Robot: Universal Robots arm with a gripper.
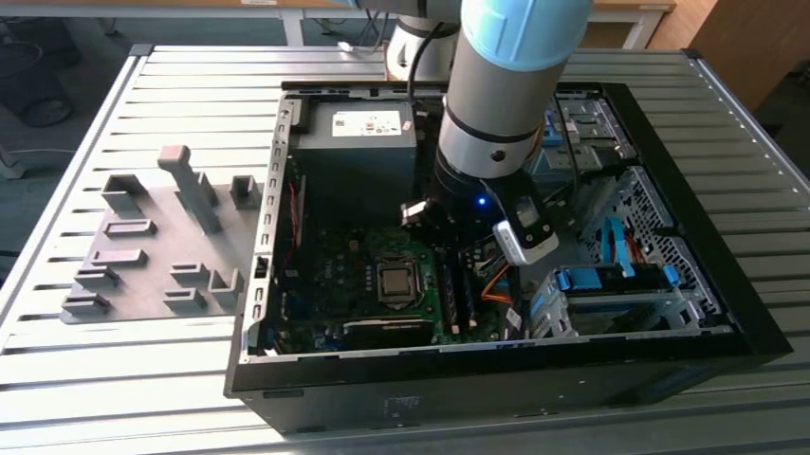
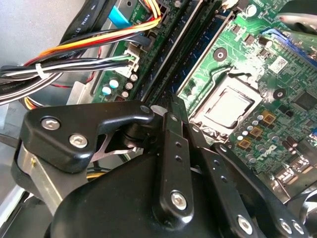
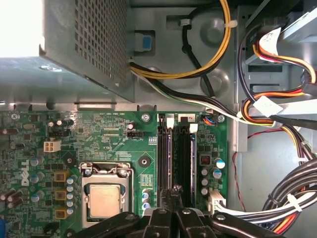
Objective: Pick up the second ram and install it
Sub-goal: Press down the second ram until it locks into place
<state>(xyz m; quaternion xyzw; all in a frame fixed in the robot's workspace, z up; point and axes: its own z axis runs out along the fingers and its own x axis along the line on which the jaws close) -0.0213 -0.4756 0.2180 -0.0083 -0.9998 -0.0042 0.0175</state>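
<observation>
My gripper (image 1: 453,245) is down inside the open computer case (image 1: 754,327), over the memory slots (image 3: 178,148) at the right of the green motherboard (image 3: 99,139). In both wrist views its black fingers meet in a narrow shut tip (image 3: 173,192) (image 2: 168,110). Thin dark sticks stand edge-up in the slots. The second ram (image 3: 169,158) (image 2: 190,47) is the one in line with my fingertips, seated between white end clips (image 3: 169,122). I cannot tell whether the tips pinch it, press on it or hover just above it.
The bare processor (image 3: 105,201) sits beside the slots. Bundled cables (image 3: 277,106) run along the far side of the slots. The power supply (image 1: 357,142) fills the case's back corner. A grey fixture tray (image 1: 139,275) with upright blocks lies on the slatted table at the exterior view's left.
</observation>
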